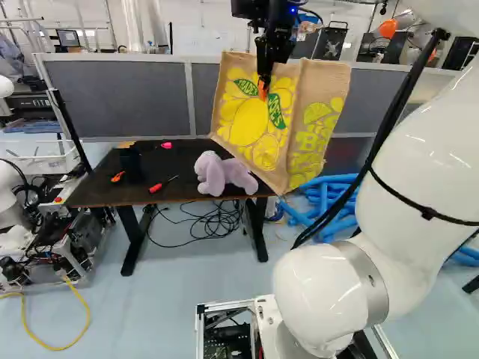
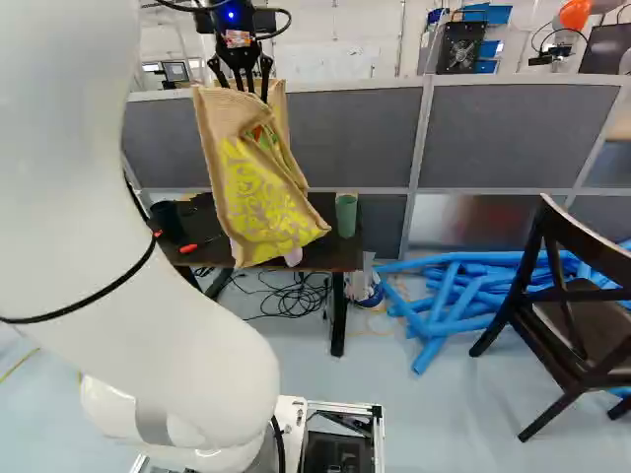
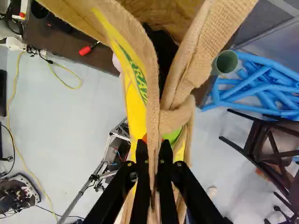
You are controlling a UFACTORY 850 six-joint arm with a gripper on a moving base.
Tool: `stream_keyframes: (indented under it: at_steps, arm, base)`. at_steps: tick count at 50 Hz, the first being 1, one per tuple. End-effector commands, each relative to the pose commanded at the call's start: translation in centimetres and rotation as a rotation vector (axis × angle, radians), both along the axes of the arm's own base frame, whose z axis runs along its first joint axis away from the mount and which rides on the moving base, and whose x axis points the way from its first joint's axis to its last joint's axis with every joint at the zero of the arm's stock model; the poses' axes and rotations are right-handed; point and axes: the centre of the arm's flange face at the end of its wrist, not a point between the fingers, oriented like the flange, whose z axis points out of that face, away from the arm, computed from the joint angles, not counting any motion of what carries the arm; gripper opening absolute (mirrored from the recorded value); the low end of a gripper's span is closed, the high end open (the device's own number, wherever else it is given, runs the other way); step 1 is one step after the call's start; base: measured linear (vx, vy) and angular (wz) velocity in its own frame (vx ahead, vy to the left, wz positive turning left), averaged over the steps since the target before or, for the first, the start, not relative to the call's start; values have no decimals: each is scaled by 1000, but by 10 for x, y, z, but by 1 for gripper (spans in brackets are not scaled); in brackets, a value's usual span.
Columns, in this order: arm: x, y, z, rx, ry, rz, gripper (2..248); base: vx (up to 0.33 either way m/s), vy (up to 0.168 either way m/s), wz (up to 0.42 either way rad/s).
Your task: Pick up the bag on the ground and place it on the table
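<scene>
- We have the jute shopping bag (image 2: 261, 202), printed with yellow fruit, hanging in the air, well off the floor, in front of the bench in both base views.
- Its mouth gapes in the wrist view, with a twisted handle crossing near the grip.
- Our tool (image 3: 153, 150) is clamped on a strip of the bag's jute, one finger on each side.
- So the pick-up looks done to us; carrying the bag fully over the bench (image 1: 97, 192), lowering it and letting go are left.
- We cannot tell for sure whether the bag's base is above the top or just short of the near edge; we judge that it needs to go further in.
- On the bench, the lilac plush rabbit (image 1: 215, 176) and the green cup (image 2: 346, 215) sit closest to where the bag would come down, and a swinging corner could knock either. The red screwdriver (image 1: 160, 185) and black container (image 1: 131, 164) are farther to the left in the left base view.
- Beyond our work, loose cables (image 1: 213, 223) lie under the bench, blue foam tubes (image 2: 449, 296) beside it, and a dark wooden chair (image 2: 567, 320) stands well apart.
</scene>
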Motion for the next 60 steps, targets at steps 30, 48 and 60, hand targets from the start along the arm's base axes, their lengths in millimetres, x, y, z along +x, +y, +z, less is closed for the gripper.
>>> stream_keyframes:
  at_steps: [30,48,60]
  arm:
    - [0,0,0,0,0,0,22]
    - [0,0,0,0,0,0,22]
    - [0,0,0,0,0,0,22]
  base:
    - [273,98,-29]
    - [196,98,-27]
    - [144,86,-16]
